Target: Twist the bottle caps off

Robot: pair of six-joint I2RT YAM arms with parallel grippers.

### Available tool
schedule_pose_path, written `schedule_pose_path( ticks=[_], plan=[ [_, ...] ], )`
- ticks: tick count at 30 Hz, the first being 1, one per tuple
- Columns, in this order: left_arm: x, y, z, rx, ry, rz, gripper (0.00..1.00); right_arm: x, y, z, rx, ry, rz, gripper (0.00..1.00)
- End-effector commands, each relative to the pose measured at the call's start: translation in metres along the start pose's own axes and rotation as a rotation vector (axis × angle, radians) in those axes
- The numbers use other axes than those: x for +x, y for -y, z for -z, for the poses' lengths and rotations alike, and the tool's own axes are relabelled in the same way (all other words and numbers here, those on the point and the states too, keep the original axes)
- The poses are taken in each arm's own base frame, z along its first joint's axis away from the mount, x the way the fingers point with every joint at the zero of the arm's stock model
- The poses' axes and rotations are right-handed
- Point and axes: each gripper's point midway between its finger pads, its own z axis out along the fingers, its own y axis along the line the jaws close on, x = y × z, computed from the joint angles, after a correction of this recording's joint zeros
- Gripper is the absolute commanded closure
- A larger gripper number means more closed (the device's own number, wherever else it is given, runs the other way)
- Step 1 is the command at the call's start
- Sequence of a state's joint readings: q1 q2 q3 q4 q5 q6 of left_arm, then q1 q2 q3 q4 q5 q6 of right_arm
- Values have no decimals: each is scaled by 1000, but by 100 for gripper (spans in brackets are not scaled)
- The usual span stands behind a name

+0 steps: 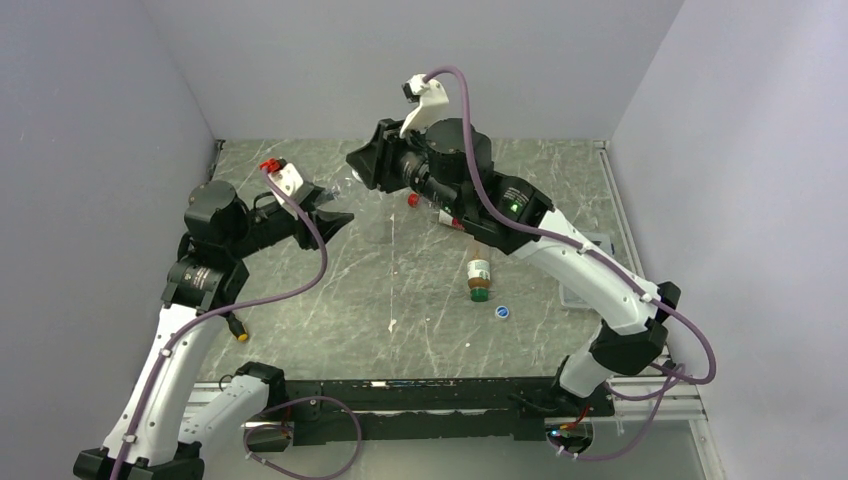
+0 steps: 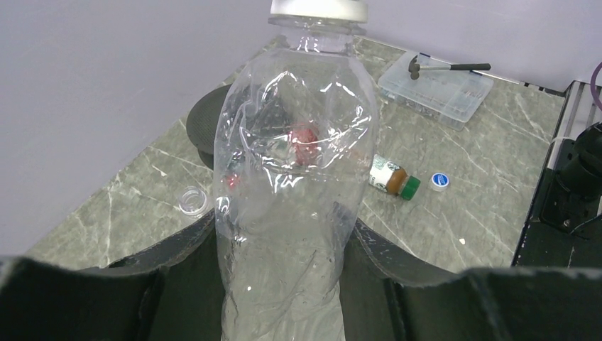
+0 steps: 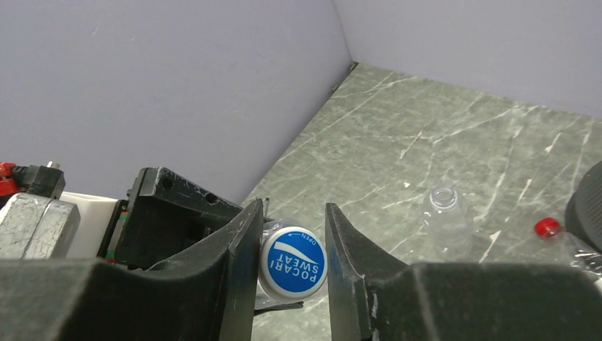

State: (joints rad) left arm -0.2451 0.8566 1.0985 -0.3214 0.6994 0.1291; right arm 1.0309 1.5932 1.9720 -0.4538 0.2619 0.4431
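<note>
My left gripper (image 2: 284, 234) is shut on the body of a plain clear bottle (image 2: 298, 163) and holds it up off the table. My right gripper (image 3: 293, 213) closes on that bottle's blue-topped cap (image 3: 292, 263), with both fingers against its rim. In the top view the two grippers, left (image 1: 338, 216) and right (image 1: 360, 165), meet at the back left. A second clear bottle (image 3: 446, 213) stands open-necked on the table. The red-capped bottle (image 3: 548, 228) lies near it. The amber bottle (image 1: 479, 276) with a green cap lies mid-table.
A loose blue cap (image 1: 501, 312) lies beside the amber bottle. A clear plastic box (image 2: 436, 89) with a small hammer (image 2: 447, 67) on it sits at the right side. A black round object (image 2: 204, 121) lies behind the held bottle. Grey walls enclose the table.
</note>
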Motion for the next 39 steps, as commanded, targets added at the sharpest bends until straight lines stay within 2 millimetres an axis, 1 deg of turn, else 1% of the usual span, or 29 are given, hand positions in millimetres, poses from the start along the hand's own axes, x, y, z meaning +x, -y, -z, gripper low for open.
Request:
schedule_pose_path(
  ticks=[1,3,5,6,7,8,11,12,13,14,15,17,19,20,22,25,28,29,31,33,36,39],
  plan=[
    [-9,-1,1,-3,31,-33,55,-32,-1,17,-71,69,-79,85],
    [-9,1,1,4,30,-27,55,-35,4,18,-92,69,-88,89],
    [-8,4,1,24,25,-19,55,-43,3,24,-144,89,-75,91],
    [-7,8,0,46,22,-10,55,-45,-4,30,-217,89,-50,92],
    [-6,13,0,75,21,-2,55,-51,-7,35,-264,106,-23,92],
    [-5,21,0,121,18,11,54,-55,-13,42,-321,123,9,93],
    [-3,49,4,281,12,66,54,-66,-41,73,-521,187,136,92],
    [-3,55,6,315,13,80,54,-70,-45,81,-546,212,163,92],
    [-3,60,7,339,16,88,54,-74,-43,86,-537,232,180,91],
    [-4,63,9,351,19,93,54,-78,-36,85,-488,244,175,90],
    [-4,64,10,355,23,92,54,-79,-24,82,-421,246,172,90],
    [-5,65,12,352,31,79,53,-74,4,74,-281,228,169,90],
    [-5,66,14,351,34,72,53,-55,38,65,-123,183,156,90],
    [-5,67,14,355,37,67,52,-41,57,61,-43,152,153,90],
    [-5,70,16,366,42,59,52,-3,97,57,111,75,154,91],
    [-2,73,18,371,45,64,52,67,148,60,266,-55,170,92],
    [-1,72,17,366,47,75,52,139,183,66,338,-166,149,92],
    [-1,72,17,362,47,77,52,169,195,70,355,-219,139,92],
    [0,70,16,353,46,75,52,204,204,73,360,-283,105,92],
    [0,70,16,347,46,72,52,230,212,76,372,-325,83,93],
    [0,70,17,340,50,70,52,257,224,79,399,-353,80,94],
    [0,70,18,336,51,68,52,280,233,80,413,-373,85,93]
  ],
)
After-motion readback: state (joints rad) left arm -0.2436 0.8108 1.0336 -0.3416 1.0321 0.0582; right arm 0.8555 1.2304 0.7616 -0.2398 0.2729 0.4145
